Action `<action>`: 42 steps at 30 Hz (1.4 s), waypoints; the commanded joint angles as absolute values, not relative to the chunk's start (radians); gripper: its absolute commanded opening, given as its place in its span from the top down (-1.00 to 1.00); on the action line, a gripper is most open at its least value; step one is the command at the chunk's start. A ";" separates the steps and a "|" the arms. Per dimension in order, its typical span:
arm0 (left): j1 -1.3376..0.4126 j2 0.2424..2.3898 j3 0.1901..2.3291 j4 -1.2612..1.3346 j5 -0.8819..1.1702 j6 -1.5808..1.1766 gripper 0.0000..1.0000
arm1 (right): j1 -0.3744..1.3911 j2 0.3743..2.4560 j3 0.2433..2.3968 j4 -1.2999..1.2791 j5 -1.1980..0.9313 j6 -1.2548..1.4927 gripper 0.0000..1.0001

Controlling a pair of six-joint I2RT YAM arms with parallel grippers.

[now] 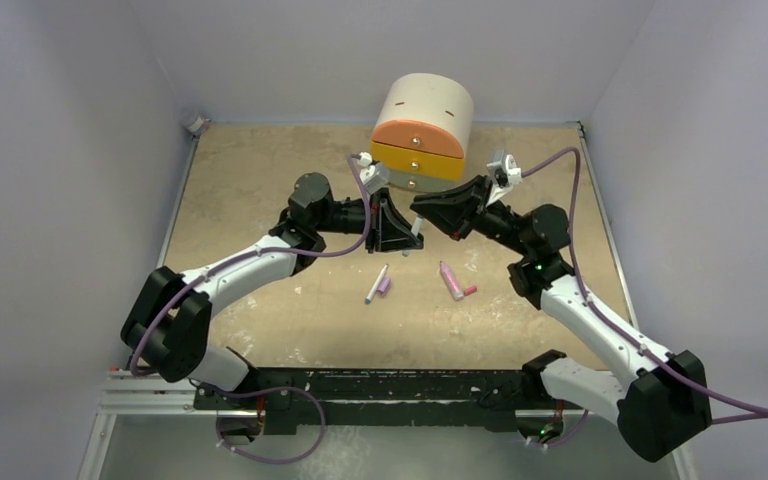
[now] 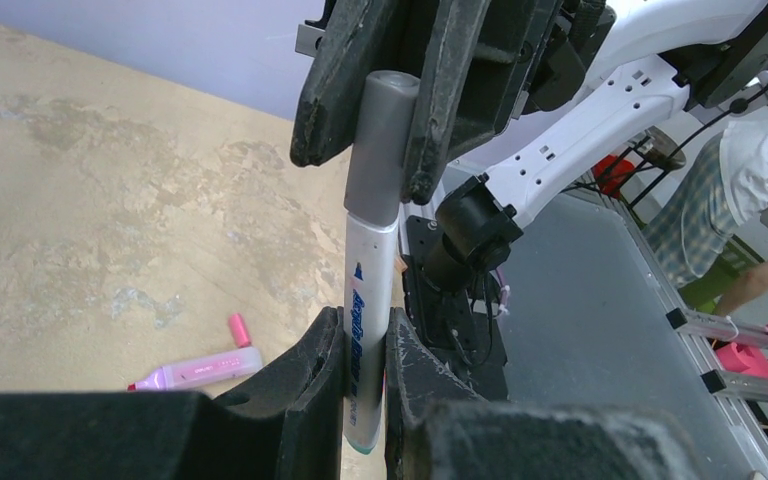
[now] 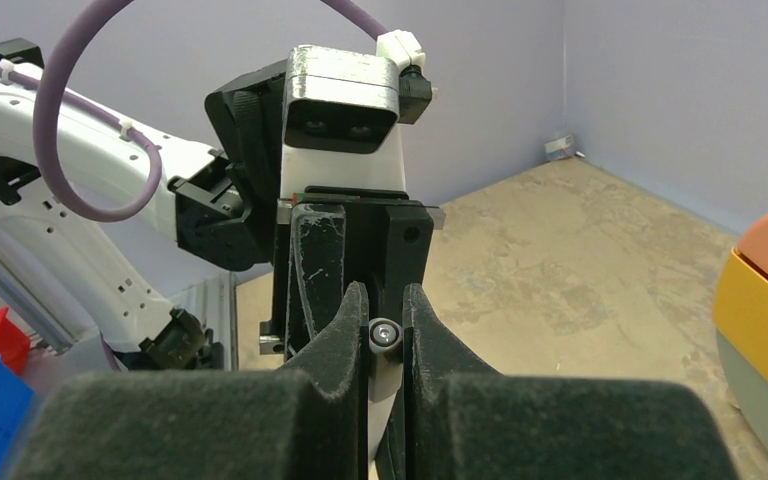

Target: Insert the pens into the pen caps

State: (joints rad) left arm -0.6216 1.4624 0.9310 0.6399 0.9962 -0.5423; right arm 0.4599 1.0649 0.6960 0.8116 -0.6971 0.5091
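My left gripper (image 2: 365, 325) is shut on the white barrel of a pen (image 2: 368, 290) with blue lettering and a teal end. The dark grey pen cap (image 2: 382, 140) sits over that pen's far end, and my right gripper (image 2: 365, 175) is shut on it. In the right wrist view the cap (image 3: 385, 337) shows end-on between my right gripper (image 3: 384, 300) fingers. Both grippers (image 1: 400, 228) (image 1: 432, 212) meet above the table's middle. On the table lie a white pen (image 1: 375, 285) beside a purple cap (image 1: 386, 286), and a pink pen (image 1: 450, 280) next to a reddish-pink cap (image 1: 470, 290).
A rounded beige drawer unit (image 1: 422, 120) with orange and yellow fronts stands at the back, just behind the two grippers. Purple walls close in the table on three sides. A metal rail (image 1: 360, 385) runs along the near edge.
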 commanded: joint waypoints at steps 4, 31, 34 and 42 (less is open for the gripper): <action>-0.588 1.430 1.090 0.998 0.827 -0.592 1.00 | 0.560 1.149 0.535 0.719 -0.968 0.634 1.00; -0.535 1.402 1.106 1.087 0.848 -0.657 1.00 | 0.628 1.266 0.401 0.837 -1.065 0.691 1.00; -0.531 1.397 1.102 1.086 0.843 -0.654 1.00 | 0.628 1.271 0.403 0.767 -1.060 0.645 1.00; -0.525 1.397 1.114 1.083 0.857 -0.654 1.00 | 0.637 1.276 0.384 0.659 -1.080 0.592 1.00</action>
